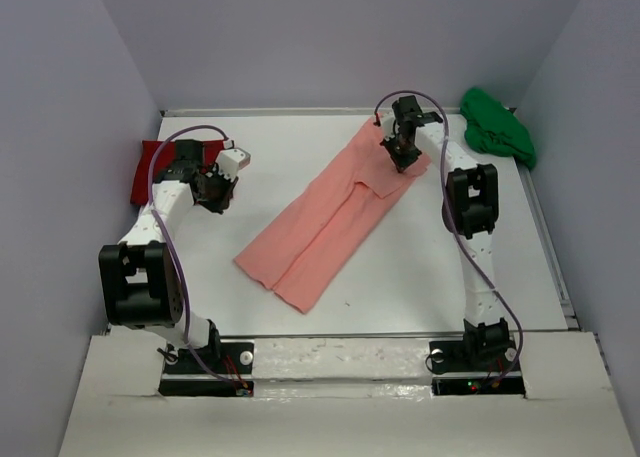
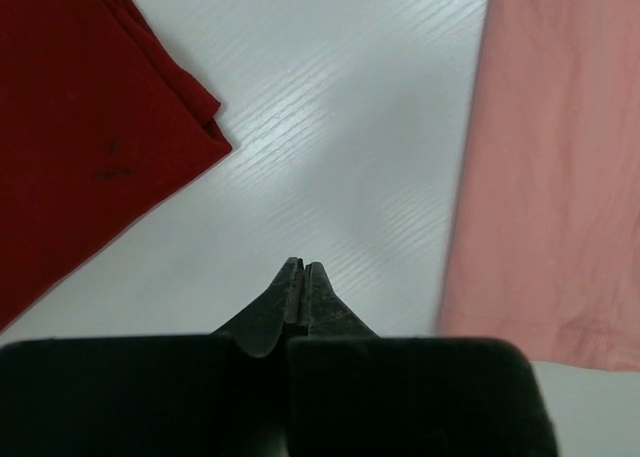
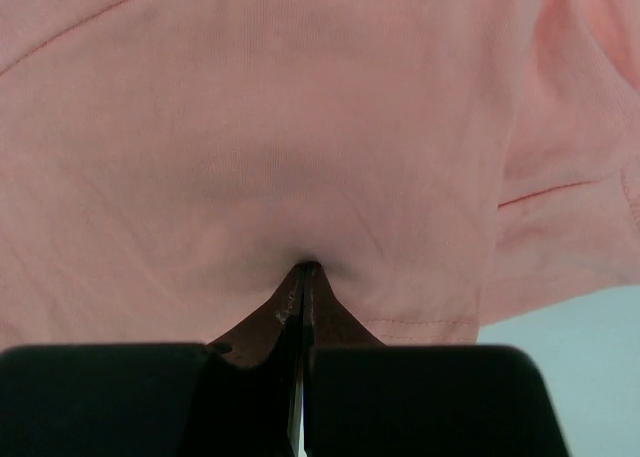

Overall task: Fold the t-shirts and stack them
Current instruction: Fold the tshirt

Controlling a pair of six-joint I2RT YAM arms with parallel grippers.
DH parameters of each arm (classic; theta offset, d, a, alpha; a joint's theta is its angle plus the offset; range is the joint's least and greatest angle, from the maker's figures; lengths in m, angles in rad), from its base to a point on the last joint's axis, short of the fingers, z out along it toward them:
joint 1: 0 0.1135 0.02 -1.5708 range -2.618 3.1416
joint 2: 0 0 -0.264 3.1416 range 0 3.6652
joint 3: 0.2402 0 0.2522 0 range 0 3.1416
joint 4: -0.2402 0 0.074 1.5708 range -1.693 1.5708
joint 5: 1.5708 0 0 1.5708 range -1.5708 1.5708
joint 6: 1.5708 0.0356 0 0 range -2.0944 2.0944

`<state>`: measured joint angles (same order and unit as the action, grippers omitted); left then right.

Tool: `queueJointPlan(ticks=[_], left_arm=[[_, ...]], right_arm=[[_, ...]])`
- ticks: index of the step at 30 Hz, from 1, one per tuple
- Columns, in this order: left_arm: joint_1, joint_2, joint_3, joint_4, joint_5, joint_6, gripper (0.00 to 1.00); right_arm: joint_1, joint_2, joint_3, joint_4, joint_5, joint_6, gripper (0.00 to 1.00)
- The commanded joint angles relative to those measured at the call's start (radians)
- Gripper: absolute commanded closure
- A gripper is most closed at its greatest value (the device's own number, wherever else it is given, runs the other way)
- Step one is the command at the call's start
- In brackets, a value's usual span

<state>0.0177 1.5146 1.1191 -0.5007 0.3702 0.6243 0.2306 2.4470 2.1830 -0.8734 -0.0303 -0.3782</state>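
- The salmon-pink shirt (image 1: 330,217) lies mid-table as a long diagonal strip, already folded lengthwise.
- The right gripper (image 1: 403,162) is closed and pressing down on the cloth at the strip's far end. The wrist view shows the fabric puckering at its closed tips.
- For a clean fold, I judge it should grip the cloth and lift just enough to clear the layers. It should then carry that end along the strip's own line to the near hem and match the edges.
- The left gripper (image 2: 302,272) is closed on nothing, over bare table (image 1: 450,267) between the pink cloth and the folded deep red shirt (image 1: 145,172). It could pin the near end.
- The bright green shirt (image 1: 497,127) sits crumpled in the far right corner.
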Motion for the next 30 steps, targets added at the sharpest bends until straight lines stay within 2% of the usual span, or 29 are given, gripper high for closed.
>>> queueJointPlan(ticks=[1,5,13,18,25,30], left_arm=[[0.010,-0.039,-0.012,0.005,-0.031,0.017,1.00],[0.017,-0.044,-0.031,-0.001,-0.043,0.025,1.00],[0.034,-0.054,-0.050,-0.010,-0.077,0.045,1.00],[0.050,-0.059,-0.050,-0.018,-0.062,0.040,1.00],[0.062,-0.033,-0.042,-0.002,-0.048,0.028,1.00],[0.065,-0.019,-0.015,-0.004,0.002,0.005,1.00]], right_arm=[[0.018,0.116,0.209,-0.103,0.026,-0.021,1.00],[0.039,0.202,0.342,-0.089,0.093,-0.053,1.00],[0.067,0.239,0.362,0.075,0.150,-0.125,1.00],[0.076,0.313,0.451,0.181,0.193,-0.183,1.00],[0.095,0.331,0.459,0.298,0.224,-0.217,1.00],[0.095,0.241,0.370,0.369,0.273,-0.206,1.00]])
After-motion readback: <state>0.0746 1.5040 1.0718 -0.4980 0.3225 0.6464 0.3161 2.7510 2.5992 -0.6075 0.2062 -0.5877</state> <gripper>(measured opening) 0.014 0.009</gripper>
